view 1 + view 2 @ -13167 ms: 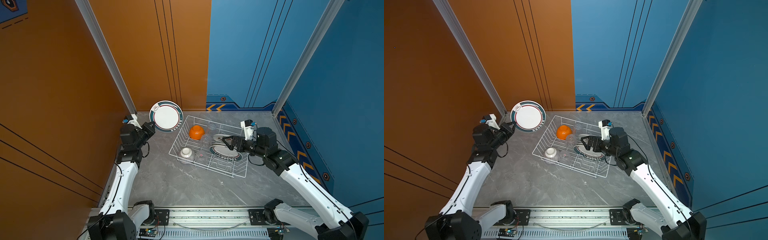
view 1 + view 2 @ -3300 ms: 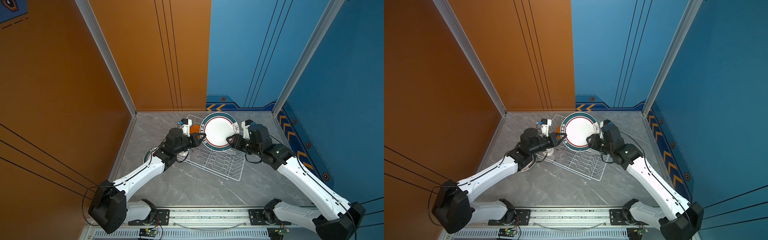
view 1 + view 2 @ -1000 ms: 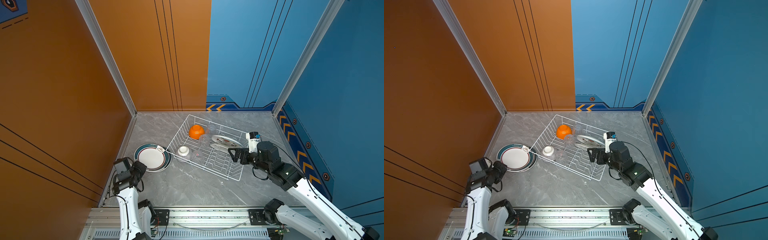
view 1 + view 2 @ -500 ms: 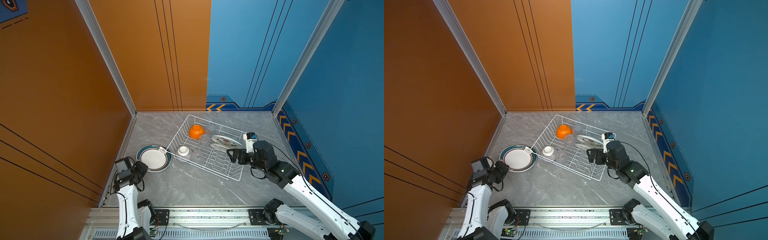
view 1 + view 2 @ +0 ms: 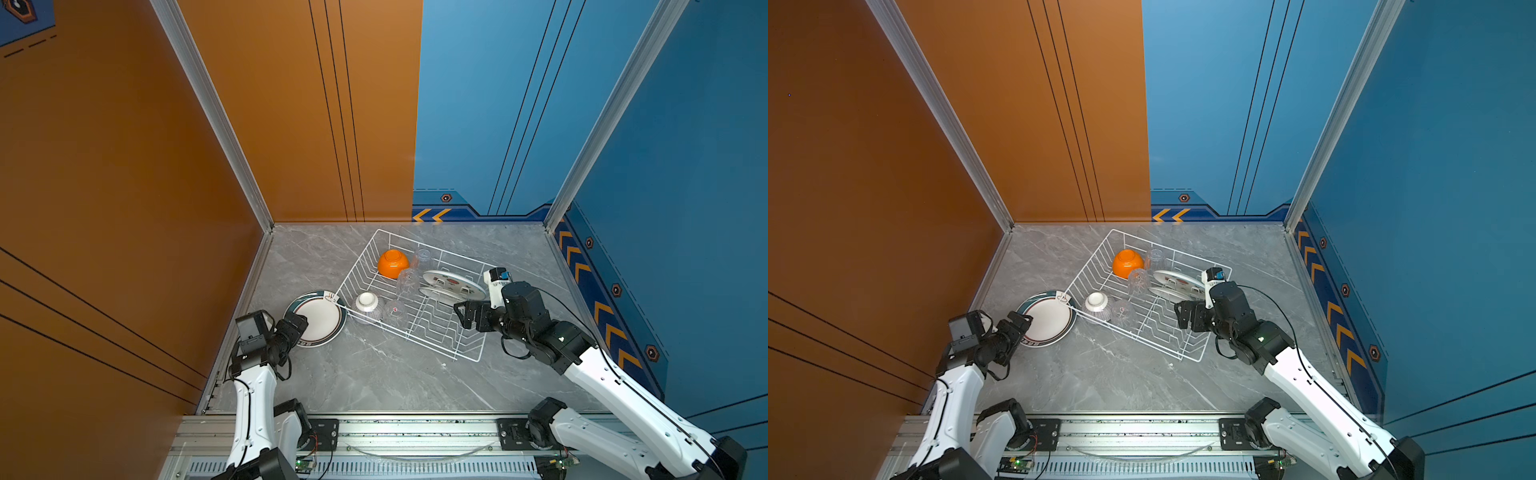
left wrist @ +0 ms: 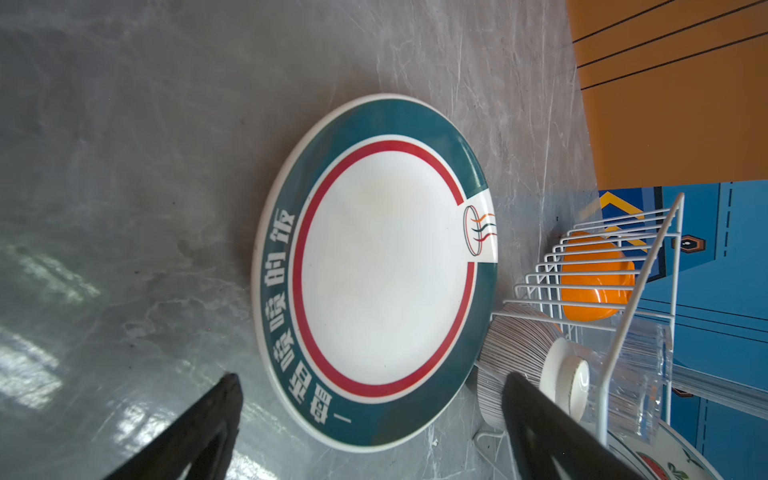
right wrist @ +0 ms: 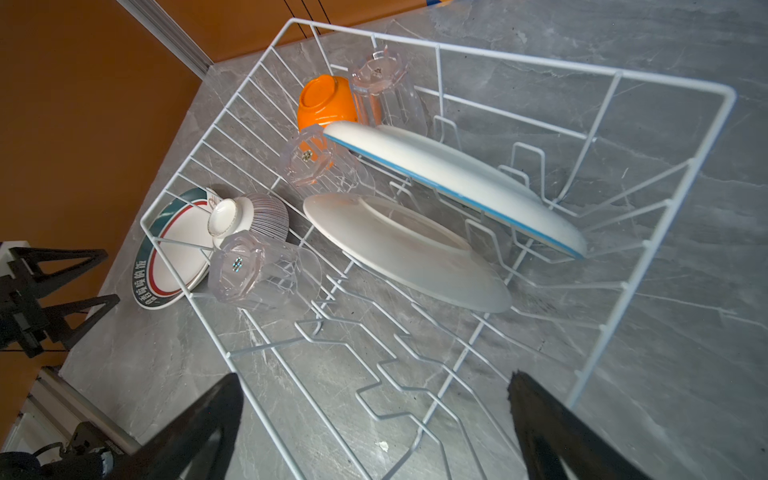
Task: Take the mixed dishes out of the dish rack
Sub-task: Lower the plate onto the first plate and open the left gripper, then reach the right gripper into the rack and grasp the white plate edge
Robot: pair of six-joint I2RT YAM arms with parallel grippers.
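Since the teal-rimmed plate (image 6: 382, 270) lies flat just ahead of the left gripper (image 6: 370, 375), whose jaws stand wide and empty, it seems set down deliberately beside the dish rack (image 5: 432, 328). The right gripper (image 7: 374, 375), also wide and empty, hovers over the rack's near end; ahead of it two watermelon plates (image 7: 407, 253) lean inside, with the orange bowl (image 7: 324, 104), striped bowl (image 7: 262, 216) and clear glasses (image 7: 257, 270) beyond, upturned as for draining. The grey marbled tabletop (image 5: 374, 374) is glossy, closed in by orange and blue walls (image 5: 498, 104).
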